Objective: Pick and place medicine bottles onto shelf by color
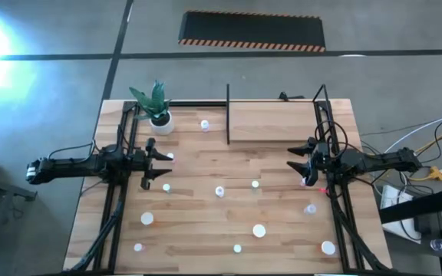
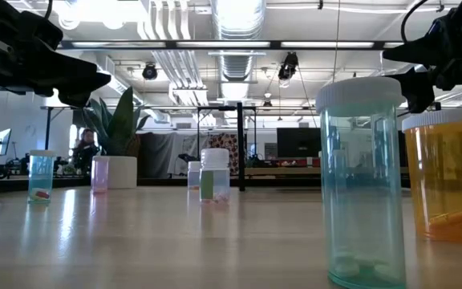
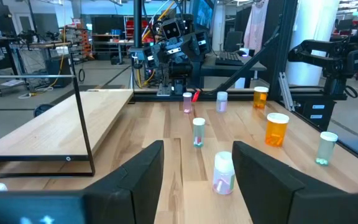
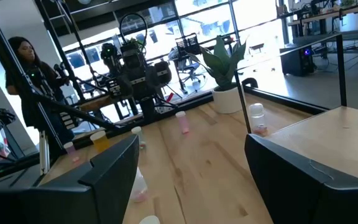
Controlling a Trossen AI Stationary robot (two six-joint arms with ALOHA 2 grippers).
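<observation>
Several small white-capped medicine bottles stand upright, scattered over the wooden table (image 1: 206, 222). The shelf (image 1: 275, 123), a light-wood board in black rails, stands at the far right. My left gripper (image 1: 158, 164) hovers open at the table's left. A pink-tinted bottle (image 3: 223, 174) stands just ahead of its fingers, also in the high view (image 1: 170, 157), and a green one (image 3: 198, 132) farther on. My right gripper (image 1: 296, 165) hovers open at the right, near the shelf's front edge. A pink bottle (image 1: 305, 182) stands close by its near finger, in the high view.
A white pot with a green plant (image 1: 158, 113) stands at the far left, a bottle (image 1: 204, 124) beside it. Orange bottles (image 3: 276, 129) and a green one (image 3: 327, 148) stand toward the near edge. A person (image 4: 27, 62) is beyond the table's left side.
</observation>
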